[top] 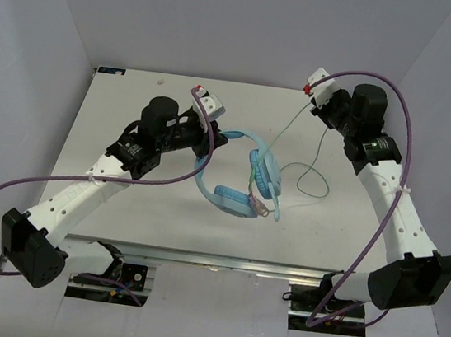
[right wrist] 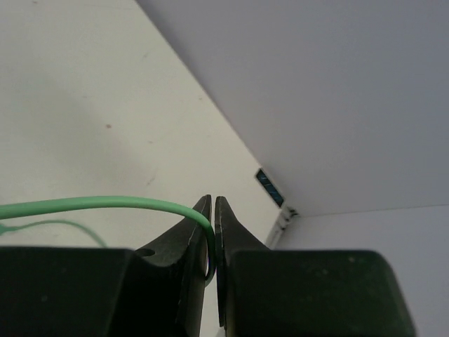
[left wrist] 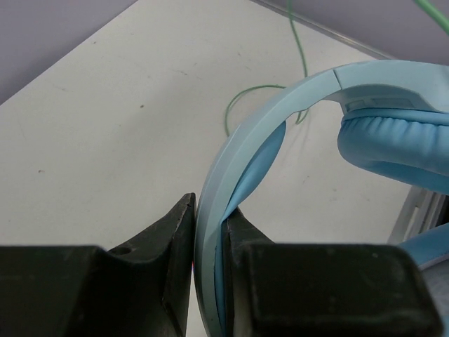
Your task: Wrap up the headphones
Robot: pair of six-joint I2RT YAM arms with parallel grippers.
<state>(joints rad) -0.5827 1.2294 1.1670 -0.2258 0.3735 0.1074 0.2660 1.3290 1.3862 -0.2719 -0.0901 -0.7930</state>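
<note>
Your left gripper [left wrist: 209,210] is squeezed shut on the wide headband [left wrist: 235,151] of the headphones [top: 234,201], which are near the middle of the table [top: 126,105]. Your right gripper [right wrist: 213,205] pinches the thin green cable [right wrist: 105,202] and holds it up near the back right corner, well apart from the headphones. Some cable lies in a loose loop on the table between them. It looks like you are at the start of the wrapping, because I can see no turns around the headband yet. Next you need to bring the cable over the headband and go around it, while the left side holds firm. No box or bin shows anywhere.
</note>
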